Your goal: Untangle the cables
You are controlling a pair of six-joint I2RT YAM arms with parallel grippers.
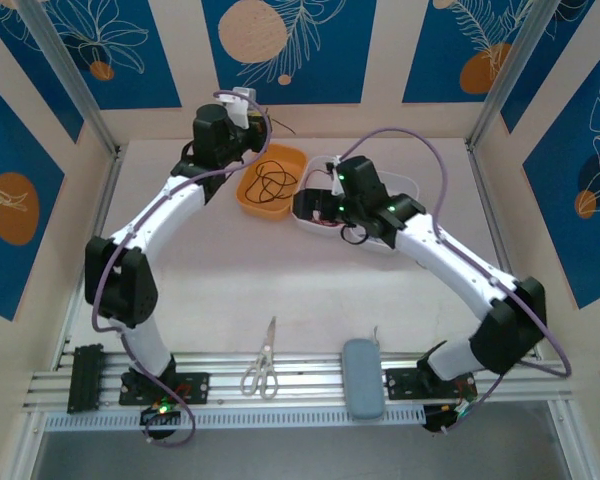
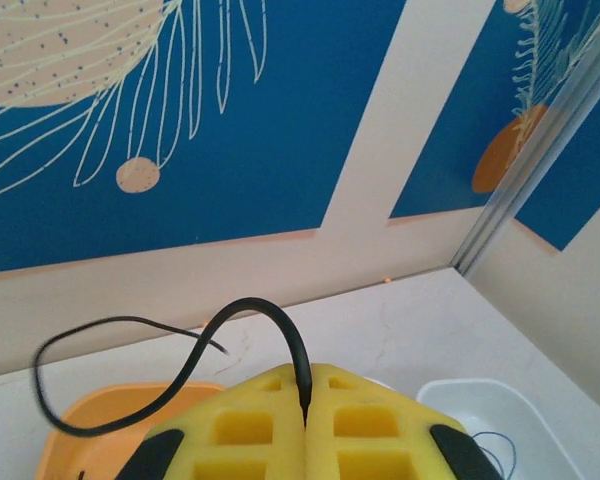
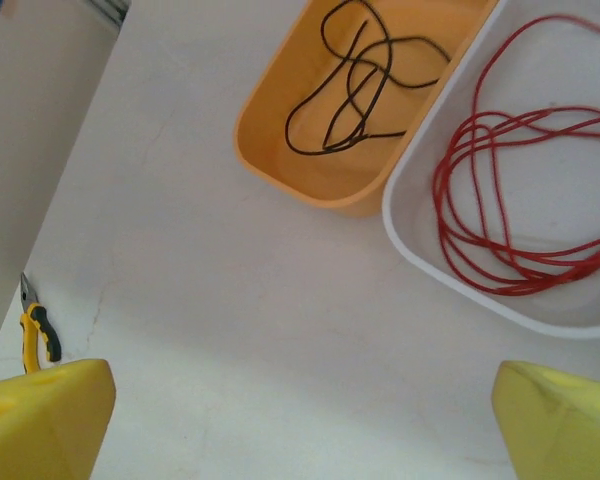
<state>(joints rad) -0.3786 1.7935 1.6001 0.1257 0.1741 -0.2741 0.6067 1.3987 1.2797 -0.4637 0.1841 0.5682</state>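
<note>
Cables | black cable [image 2: 260, 301] pinched in your shut left jaws near orange tray [image 3: 280, 175] | right jaws wide open, empty | lower it into tray before releasing

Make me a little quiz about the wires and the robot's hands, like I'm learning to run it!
1. True or false: the red cable lies in the white tray.
2. Which one is pinching a black cable? A) the left gripper B) the right gripper
3. Fill in: the right gripper's jaws stand ____, with nothing between them.

Key: 1 true. 2 A. 3 open.
</note>
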